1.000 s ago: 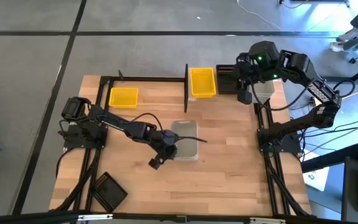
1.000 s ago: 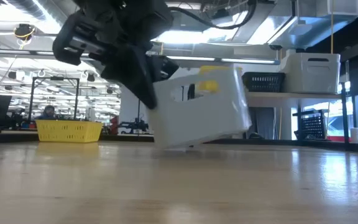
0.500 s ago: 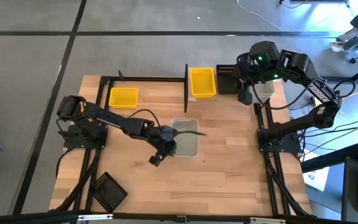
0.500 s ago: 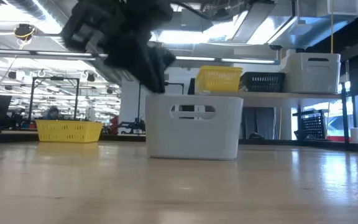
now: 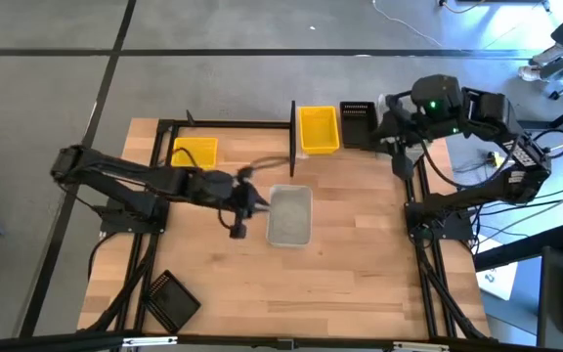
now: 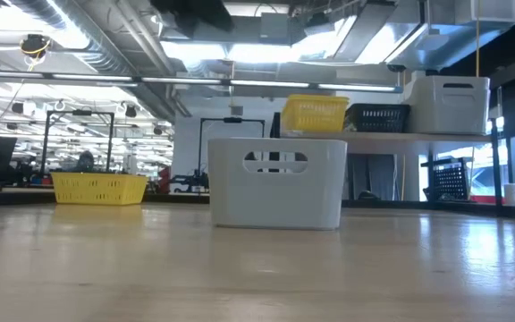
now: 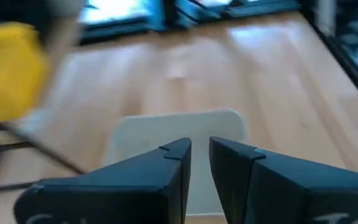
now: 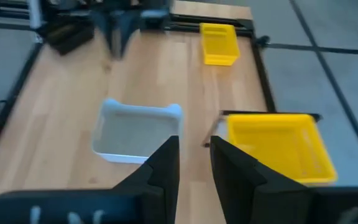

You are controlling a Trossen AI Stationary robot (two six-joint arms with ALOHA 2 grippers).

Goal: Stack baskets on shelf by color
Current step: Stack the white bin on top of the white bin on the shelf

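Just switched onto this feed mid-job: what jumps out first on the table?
The whitish-grey basket stands upright alone mid-table, with the left gripper empty and moving up and away from it. Bright yellow baskets catch the eye next: one on the shelf at the far edge, by a black basket under the right gripper, another on the table's far left.

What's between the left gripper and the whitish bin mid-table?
Nothing visible. The left gripper is moving up and away from the whitish bin, jaws slightly parted and empty, with only bare table between them. The right gripper is moving by the shelf.
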